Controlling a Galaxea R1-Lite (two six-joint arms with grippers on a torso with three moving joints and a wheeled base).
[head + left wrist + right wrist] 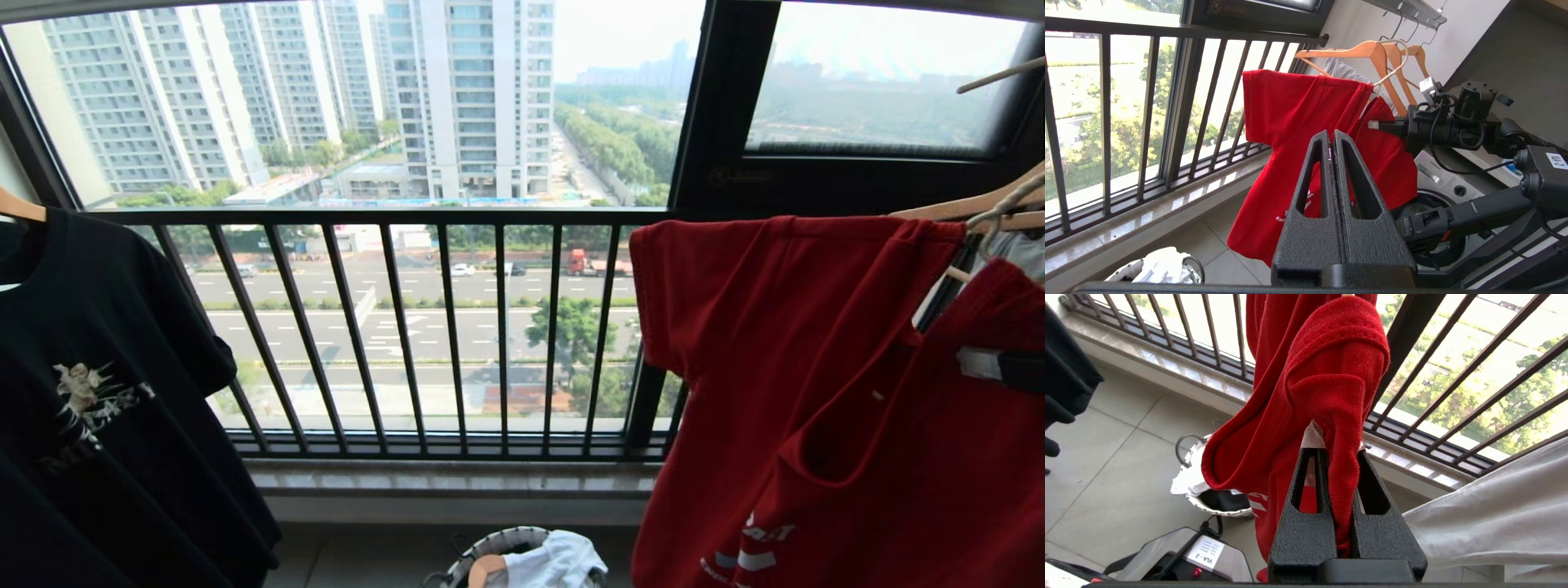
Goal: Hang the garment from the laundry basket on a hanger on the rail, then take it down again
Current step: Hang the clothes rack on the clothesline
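Observation:
The red garment (816, 367) hangs at the right on the off-white wire hanger (1000, 208), one sleeve spread toward the window. My right gripper (1340, 451) is shut on a fold of the garment (1331, 375) near the shoulder, and its tip (976, 362) shows at the far right. My left gripper (1332, 136) is shut and empty, held well short of the garment (1298, 118). The hanger's hook (1398, 53) rises among wooden hangers below the grey rail (1412, 10); whether it rests on the rail I cannot tell. The laundry basket (490, 549) stands on the floor below.
A black printed T-shirt (106, 392) hangs at the left. Wooden hangers (1372, 51) and a white garment (1494, 514) crowd the right side. The dark window railing (408, 327) runs behind. White cloth (555, 559) lies in the basket. A washing machine (1445, 183) stands behind my right arm (1449, 126).

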